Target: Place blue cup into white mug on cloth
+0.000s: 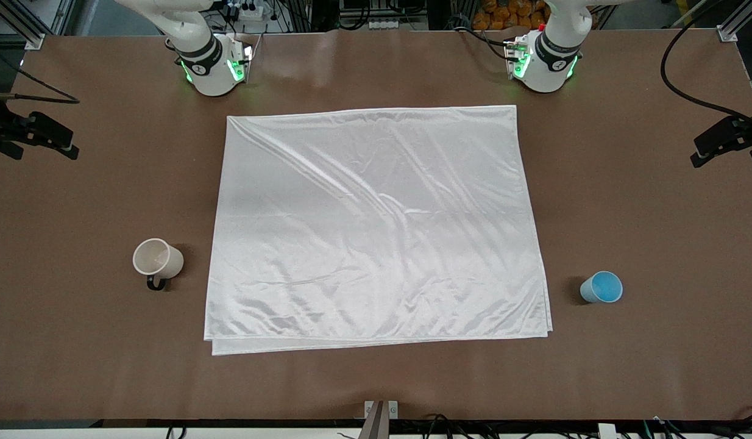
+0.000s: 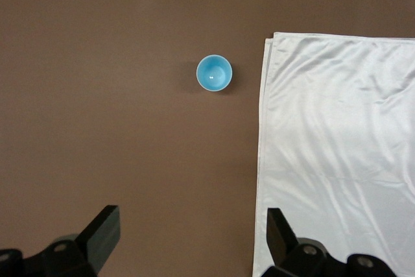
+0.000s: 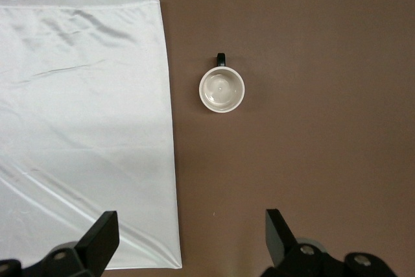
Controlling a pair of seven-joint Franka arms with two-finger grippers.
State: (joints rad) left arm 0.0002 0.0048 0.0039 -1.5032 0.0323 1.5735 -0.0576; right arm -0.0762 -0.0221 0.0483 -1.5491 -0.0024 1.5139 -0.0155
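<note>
The white cloth (image 1: 376,225) lies flat in the middle of the table, its edges showing in both wrist views (image 2: 337,147) (image 3: 84,128). The blue cup (image 1: 601,287) (image 2: 214,73) stands upright on bare table beside the cloth, toward the left arm's end. The white mug (image 1: 158,259) (image 3: 222,89) stands upright on bare table beside the cloth, toward the right arm's end, with its black handle toward the front camera. My left gripper (image 2: 192,225) is open, empty and high over the table by the cloth's edge. My right gripper (image 3: 191,225) is open, empty and high over the table by the cloth's edge. Both hands show in the front view.
The brown table (image 1: 656,201) surrounds the cloth. My black grippers hang at the table's two ends (image 1: 41,137) (image 1: 726,140), with a black cable (image 1: 674,79) at the left arm's end. The arm bases (image 1: 211,64) (image 1: 549,58) stand along the edge farthest from the front camera.
</note>
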